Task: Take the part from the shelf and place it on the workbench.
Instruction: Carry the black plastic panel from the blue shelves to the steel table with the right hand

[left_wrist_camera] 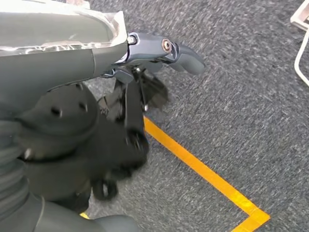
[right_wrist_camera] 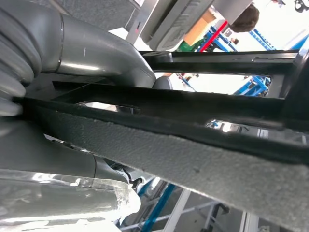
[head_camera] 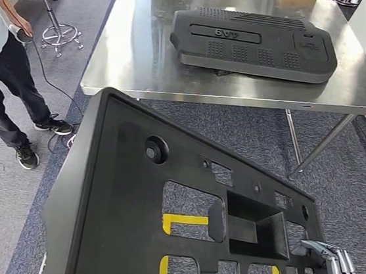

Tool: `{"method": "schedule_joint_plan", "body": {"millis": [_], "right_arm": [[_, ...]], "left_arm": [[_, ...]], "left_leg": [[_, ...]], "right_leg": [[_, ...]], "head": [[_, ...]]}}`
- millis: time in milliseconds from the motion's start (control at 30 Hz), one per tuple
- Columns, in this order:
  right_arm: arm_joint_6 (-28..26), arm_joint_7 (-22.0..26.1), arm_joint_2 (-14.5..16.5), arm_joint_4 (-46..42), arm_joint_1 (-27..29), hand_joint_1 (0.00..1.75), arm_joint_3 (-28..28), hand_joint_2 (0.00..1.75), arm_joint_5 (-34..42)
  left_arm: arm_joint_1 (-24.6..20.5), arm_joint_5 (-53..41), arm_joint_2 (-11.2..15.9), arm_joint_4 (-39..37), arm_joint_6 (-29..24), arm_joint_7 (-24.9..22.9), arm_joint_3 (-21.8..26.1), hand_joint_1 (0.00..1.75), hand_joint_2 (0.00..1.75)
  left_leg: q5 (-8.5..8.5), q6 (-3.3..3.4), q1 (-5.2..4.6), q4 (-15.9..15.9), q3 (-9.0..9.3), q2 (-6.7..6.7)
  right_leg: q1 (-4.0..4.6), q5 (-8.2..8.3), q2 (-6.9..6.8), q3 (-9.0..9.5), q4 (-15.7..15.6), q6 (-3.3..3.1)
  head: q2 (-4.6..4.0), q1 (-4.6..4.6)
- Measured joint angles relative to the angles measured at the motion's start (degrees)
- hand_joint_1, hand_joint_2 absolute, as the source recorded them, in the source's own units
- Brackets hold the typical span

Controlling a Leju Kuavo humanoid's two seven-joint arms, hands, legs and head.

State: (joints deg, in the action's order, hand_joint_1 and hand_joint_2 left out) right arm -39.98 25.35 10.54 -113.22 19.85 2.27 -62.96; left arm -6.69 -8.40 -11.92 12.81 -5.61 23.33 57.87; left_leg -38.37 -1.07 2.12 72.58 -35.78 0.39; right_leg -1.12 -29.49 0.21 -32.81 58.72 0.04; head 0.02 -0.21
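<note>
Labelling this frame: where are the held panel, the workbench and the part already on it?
Panel (head_camera: 121,222), head view, solid face.
Workbench (head_camera: 130,52), head view, bare steel top.
Cover (head_camera: 253,46), head view, top face.

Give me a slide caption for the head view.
Right hand grips a large black panel before a steel workbench that holds a black engine cover.

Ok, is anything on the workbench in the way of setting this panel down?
Yes. A black engine cover already lies across the middle and right of the workbench, straight beyond the held black panel. Bare steel shows on the left and along the near edge.
</note>
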Motion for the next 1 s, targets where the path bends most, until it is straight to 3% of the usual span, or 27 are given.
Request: {"method": "schedule_joint_plan", "body": {"millis": [33,67,167,200,233,333,400,500,533,567,600,667,700,733,800,867,933,1000], "right_arm": [[0.0,0.0,0.0,0.0,0.0,1.75,0.0,1.75,0.0],[0.0,0.0,0.0,0.1,0.0,1.75,0.0,1.75,0.0],[0.0,0.0,0.0,0.1,0.0,1.75,0.0,1.75,0.0],[0.0,0.0,0.0,0.2,-0.1,1.75,0.0,1.75,0.0],[0.0,-0.1,0.0,0.2,-0.1,1.75,0.0,1.75,0.0],[0.0,-0.2,0.0,0.2,-0.2,1.75,0.0,1.75,0.1],[0.0,-0.3,0.0,0.2,-0.3,1.75,0.0,1.75,0.1],[0.0,-0.5,0.0,0.4,-0.5,1.75,0.0,1.75,0.1],[0.0,-0.6,0.0,0.5,-0.5,1.75,0.0,1.75,0.2],[0.0,-0.6,-0.1,0.6,-0.5,1.75,0.0,1.75,0.2],[0.0,-0.7,-0.1,0.7,-0.5,1.75,0.0,1.75,0.3],[0.0,-0.7,-0.1,0.7,-0.6,1.75,0.0,1.75,0.3],[0.0,-0.7,-0.1,0.7,-0.6,1.75,0.0,1.75,0.3],[0.0,-0.7,-0.1,0.7,-0.6,1.75,0.0,1.75,0.4],[0.0,-0.7,-0.1,0.7,-0.6,1.75,0.1,1.75,0.5],[0.0,-0.6,-0.2,0.7,-0.5,1.75,0.1,1.75,0.6],[0.0,-0.2,-0.1,0.6,-0.6,1.75,0.1,1.75,0.6],[0.0,0.1,-0.1,0.5,-0.6,1.75,0.1,1.75,0.6]], "left_arm": [[0.0,0.0,0.0,0.0,0.0,0.0,0.0,0.00,1.75],[0.0,0.0,0.0,0.0,0.0,0.0,0.0,0.00,1.75],[0.1,0.0,0.0,0.0,0.0,0.0,0.0,0.00,1.75],[0.1,0.0,0.1,0.0,0.0,0.0,0.0,0.00,1.75],[0.1,-0.1,0.1,0.0,0.0,0.0,0.0,0.00,1.75],[0.0,0.0,0.0,0.0,-0.1,0.1,0.0,0.00,1.75],[0.1,0.0,0.0,0.0,0.0,0.0,0.0,0.00,1.75],[0.1,0.0,-0.1,0.0,0.0,0.0,0.0,0.00,1.75],[0.1,0.0,-0.1,0.0,0.0,0.0,0.0,0.00,1.75],[0.1,0.0,-0.1,0.0,0.0,0.0,0.0,0.00,1.75],[0.1,0.0,-0.1,0.0,0.0,0.0,0.0,0.00,1.75],[0.1,0.0,-0.1,0.0,0.0,0.0,0.0,0.00,1.75],[0.1,0.0,-0.1,0.0,0.0,0.0,0.0,0.00,1.75],[0.1,0.0,-0.1,0.0,0.0,0.0,0.0,0.00,1.75],[0.0,0.0,-0.1,0.0,0.0,0.0,0.0,0.00,1.75],[0.0,0.0,-0.1,0.0,0.0,0.0,0.0,0.00,1.75],[0.0,0.0,-0.1,0.0,0.0,0.0,0.0,0.00,1.75],[0.1,0.0,0.0,0.0,0.0,0.0,0.0,0.00,1.75]], "left_leg": [[0.00,0.31,-0.26,2.4,-1.85,-0.01],[1.26,0.71,-0.52,2.6,-2.65,-0.01],[8.62,2.29,-1.38,-6.2,-0.51,-0.06],[9.87,2.60,-1.63,-8.7,0.33,-0.08],[10.06,2.76,-1.84,-10.3,0.81,-0.11],[9.03,2.83,-1.88,-12.0,1.28,-0.25],[8.92,3.10,-1.50,-12.5,1.82,-0.28],[8.40,3.49,-1.35,-12.7,2.66,-0.18],[8.16,3.53,-1.36,-12.7,2.96,-0.17],[7.87,3.51,-1.36,-12.7,3.34,-0.20],[7.57,3.44,-1.36,-12.7,3.81,-0.25],[6.85,3.09,-1.38,-12.8,4.85,-0.34],[6.57,2.84,-1.41,-12.8,5.18,-0.36],[6.38,2.58,-1.43,-12.9,5.31,-0.35],[6.28,2.10,-1.45,-13.2,5.36,-0.25],[5.77,1.63,-1.47,-13.1,5.50,-0.16],[3.71,1.25,-1.47,-9.4,3.92,-0.17],[0.82,0.97,-1.42,-1.9,-0.11,-0.18]], "right_leg": [[0.28,-0.27,0.09,0.34,0.0,-0.27],[0.53,-0.59,0.23,0.80,0.0,-0.46],[1.04,-1.84,0.75,2.50,0.0,-0.40],[1.13,-2.16,0.91,2.70,0.1,-0.17],[1.14,-2.36,1.00,2.62,0.2,0.11],[1.03,-2.64,0.94,2.13,0.2,1.06],[1.01,-3.96,0.68,1.30,2.4,1.71],[0.75,-7.77,0.44,-4.42,12.8,2.54],[0.68,-8.05,0.41,-6.18,15.4,2.68],[0.65,-7.22,0.39,-7.01,16.0,2.74],[0.64,-5.36,0.38,-6.73,14.3,2.71],[0.76,-0.76,0.30,-4.00,7.2,2.27],[0.94,0.60,0.26,-2.70,4.1,1.88],[1.14,1.07,0.22,-1.88,2.1,1.42],[1.45,0.56,0.24,-1.55,1.2,0.71],[1.16,0.51,0.23,-1.11,0.4,0.10],[0.83,0.48,0.09,-0.41,-0.3,-0.52],[0.84,0.16,0.00,-0.01,-0.4,-0.94]], "head": [[0.00,0.00],[0.00,0.01],[0.00,0.10],[0.00,0.13],[0.00,0.16],[0.00,0.13],[0.00,0.20],[0.00,0.26],[0.00,0.26],[0.00,0.27],[0.00,0.27],[0.00,0.26],[0.00,0.25],[0.00,0.24],[0.00,0.21],[0.00,0.17],[0.00,0.13],[0.00,0.12]]}}
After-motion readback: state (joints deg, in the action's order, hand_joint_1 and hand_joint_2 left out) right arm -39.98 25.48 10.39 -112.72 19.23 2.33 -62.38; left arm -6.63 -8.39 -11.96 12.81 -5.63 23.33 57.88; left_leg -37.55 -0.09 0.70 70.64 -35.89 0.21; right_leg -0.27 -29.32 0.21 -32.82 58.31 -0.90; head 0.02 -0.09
